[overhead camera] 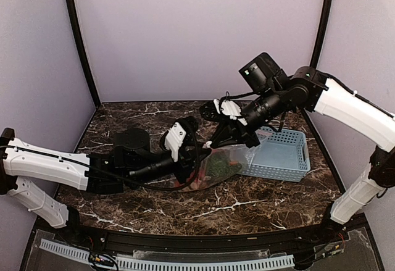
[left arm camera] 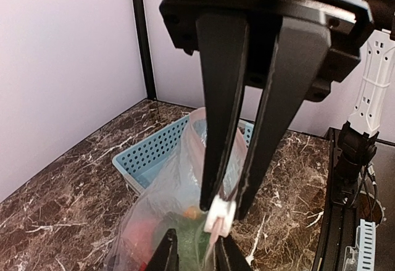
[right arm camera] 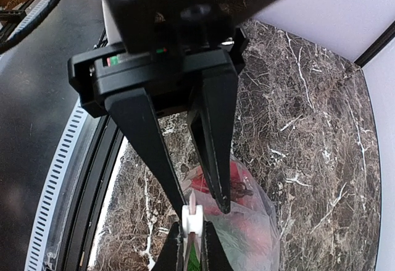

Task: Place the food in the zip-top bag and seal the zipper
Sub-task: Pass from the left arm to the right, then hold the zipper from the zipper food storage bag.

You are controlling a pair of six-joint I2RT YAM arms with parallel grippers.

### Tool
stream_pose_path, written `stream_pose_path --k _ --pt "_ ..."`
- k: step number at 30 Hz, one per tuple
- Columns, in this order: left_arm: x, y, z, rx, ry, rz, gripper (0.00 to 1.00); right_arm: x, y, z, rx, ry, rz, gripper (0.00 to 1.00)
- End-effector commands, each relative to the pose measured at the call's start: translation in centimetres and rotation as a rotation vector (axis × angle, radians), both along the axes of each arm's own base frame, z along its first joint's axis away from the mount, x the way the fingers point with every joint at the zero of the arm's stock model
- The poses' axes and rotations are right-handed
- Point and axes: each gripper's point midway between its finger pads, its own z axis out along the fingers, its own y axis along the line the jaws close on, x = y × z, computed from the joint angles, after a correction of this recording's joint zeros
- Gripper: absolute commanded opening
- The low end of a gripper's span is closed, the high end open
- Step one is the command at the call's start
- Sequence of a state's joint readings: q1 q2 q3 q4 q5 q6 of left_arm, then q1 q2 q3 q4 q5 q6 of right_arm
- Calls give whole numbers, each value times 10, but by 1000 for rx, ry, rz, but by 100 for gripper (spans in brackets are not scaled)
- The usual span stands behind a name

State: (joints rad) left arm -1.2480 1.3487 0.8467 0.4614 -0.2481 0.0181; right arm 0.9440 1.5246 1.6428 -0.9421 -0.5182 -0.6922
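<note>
Black left pincer (right arm camera: 202,206) is nearest the bases, coming in from the lower left of the top view. Its fingers stand apart, straddling the line of the zipper without clamping it.

Just past it the zip-top bag (overhead camera: 216,167) lies crumpled on the counter (overhead camera: 259,197) at centre frame, mouth lifted toward both pincers. The food (overhead camera: 212,172) is already inside: red and green lumps show through the plastic, single pieces not separable.

The zipper (left arm camera: 195,136) rises off the bag as a pinkish strip, with its white end right at the right pincer (left arm camera: 223,209). That one reaches down from the upper right and is squeezed together on the strip.

My read: the right holds the mouth edge taut and off the counter so the left can pinch and run along it. Loading looks done, and sealing is the step in hand. I can't tell how much of the strip is pressed closed.

The blue basket (overhead camera: 287,154) sits furthest back, right of centre, just beside the bag.
</note>
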Motion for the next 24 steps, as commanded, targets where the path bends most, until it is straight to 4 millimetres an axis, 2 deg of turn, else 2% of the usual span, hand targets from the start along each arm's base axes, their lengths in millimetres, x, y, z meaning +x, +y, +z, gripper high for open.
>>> stream_pose_path --k 1,7,14,19,24 --pt "-5 9 27 -80 -44 -21 18 -1 5 11 22 -28 11 0" --pt "-6 7 27 -62 -48 -36 9 -1 6 11 24 -27 13 0" --pt "-4 7 26 -65 -44 -33 2 -1 6 6 10 -12 21 0" --pt "-5 6 29 -73 -51 -40 1 -3 8 -3 -13 13 28 14" --pt "-5 8 29 -75 -49 -34 1 -1 10 0 -7 5 23 15"
